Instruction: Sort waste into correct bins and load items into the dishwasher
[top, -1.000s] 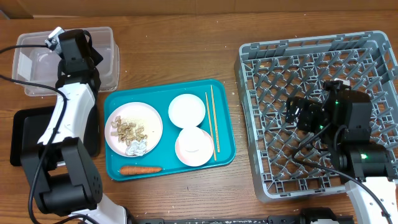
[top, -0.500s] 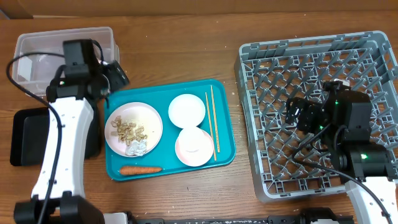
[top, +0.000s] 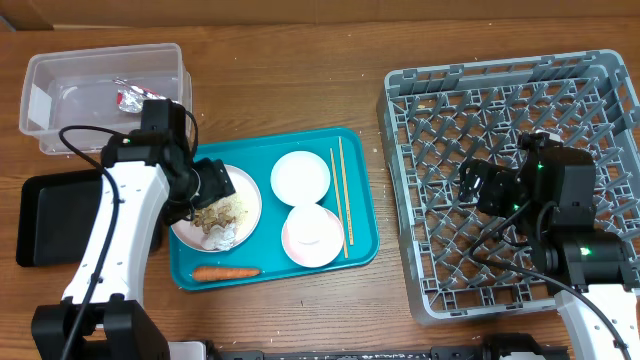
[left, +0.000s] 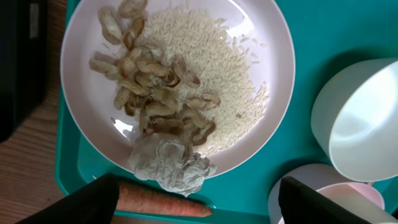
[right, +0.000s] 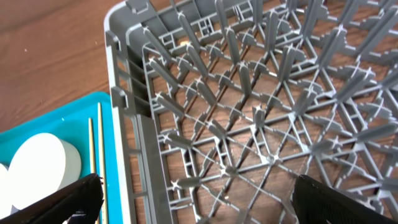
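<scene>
A crinkled red wrapper (top: 130, 97) lies in the clear tub (top: 60, 80) at the back left. My left gripper (top: 205, 190) (left: 199, 208) hangs open over the white plate (top: 240, 190) (left: 261, 43), holding nothing. The plate carries beige food bits (left: 149, 93), rice and a white scrap (left: 171, 165) (top: 220, 237). Beside it on the teal tray lies an orange carrot (top: 225, 272) (left: 161, 200). A white bowl (top: 300, 176), a pale pink one (top: 313, 236) and two chopsticks (top: 340, 200) share the tray. Over the grey dish rack (top: 560, 75) (right: 124, 112) hovers my right gripper (top: 478, 185) (right: 199, 205), open and empty.
A shallow black tray (top: 45, 215) sits on the table's left, in front of the clear tub. The teal serving tray (top: 360, 240) lies between the left arm and the rack. Bare wooden table shows between tray and rack.
My left arm swung from above the clear tub to above the plate, and its jaws opened. The red wrapper now lies in the tub. The right arm has not moved.
</scene>
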